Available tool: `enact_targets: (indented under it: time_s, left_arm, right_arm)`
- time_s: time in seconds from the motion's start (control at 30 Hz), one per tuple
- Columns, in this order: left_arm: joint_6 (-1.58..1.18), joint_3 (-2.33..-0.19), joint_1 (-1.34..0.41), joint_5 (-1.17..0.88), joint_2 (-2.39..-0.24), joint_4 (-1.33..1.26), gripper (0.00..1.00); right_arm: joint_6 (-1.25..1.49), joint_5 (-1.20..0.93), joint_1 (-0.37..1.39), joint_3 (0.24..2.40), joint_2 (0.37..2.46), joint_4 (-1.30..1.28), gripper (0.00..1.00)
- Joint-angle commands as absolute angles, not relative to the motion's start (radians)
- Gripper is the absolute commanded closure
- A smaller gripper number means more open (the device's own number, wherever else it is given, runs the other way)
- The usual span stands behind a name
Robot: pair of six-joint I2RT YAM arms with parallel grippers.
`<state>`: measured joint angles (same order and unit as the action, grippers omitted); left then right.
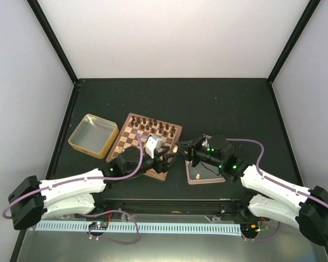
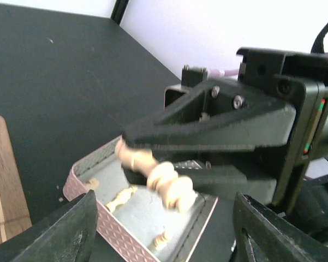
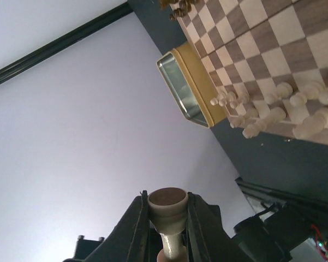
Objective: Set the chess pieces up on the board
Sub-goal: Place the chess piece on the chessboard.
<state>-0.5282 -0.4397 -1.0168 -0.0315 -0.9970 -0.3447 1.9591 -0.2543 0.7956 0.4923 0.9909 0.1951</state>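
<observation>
Chess piece [image 3: 167,218] in R jaws, nr board [image 3: 273,49]

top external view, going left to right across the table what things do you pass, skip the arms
yellow-rimmed tin → chessboard → grey tray

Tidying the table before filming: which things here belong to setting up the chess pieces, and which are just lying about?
Job: pale chess pieces, one in the right tool; board; tray with pale pieces in it.
Lying about: yellow-rimmed tin; dark chessmen, standing on the board.
</observation>
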Motion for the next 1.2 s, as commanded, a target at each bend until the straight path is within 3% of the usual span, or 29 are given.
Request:
enact_targets:
  time_s: [0.0, 0.2, 0.57, 0.77, 0.87, 1.0, 1.17]
  left_arm:
    - [-0.480, -0.523, -1.028, 0.043, -1.031, -0.396, 0.35]
    - [-0.479, -0.544, -1.031, 0.061, -1.053, -0.375, 0.58]
    - [-0.476, -0.552, -1.047, 0.103, -1.068, -0.327, 0.62]
    - [-0.455, -0.561, -1.052, 0.158, -1.049, -0.293, 0.85]
    - [-0.441, -0.589, -1.052, 0.182, -1.030, -0.224, 0.91]
    - [-0.441, -0.682, -1.051, 0.260, -0.987, 0.027, 0.93]
    - [-0.427, -0.797, -1.019, 0.312, -0.914, 0.393, 0.93]
  right_arm:
    - [2.052, -0.284, 0.816, 0.485, 1.001, 0.254, 0.91]
    - [2.049, -0.294, 0.819, 0.492, 1.010, 0.261, 0.91]
    - [2.070, -0.298, 0.820, 0.492, 1.020, 0.303, 0.90]
    - [2.057, -0.298, 0.821, 0.501, 1.021, 0.292, 0.88]
    - [1.994, -0.286, 0.821, 0.518, 1.017, 0.249, 0.76]
    - [1.805, -0.214, 0.819, 0.547, 0.975, 0.120, 0.45]
    - [1.586, -0.062, 0.814, 0.489, 0.854, 0.037, 0.31]
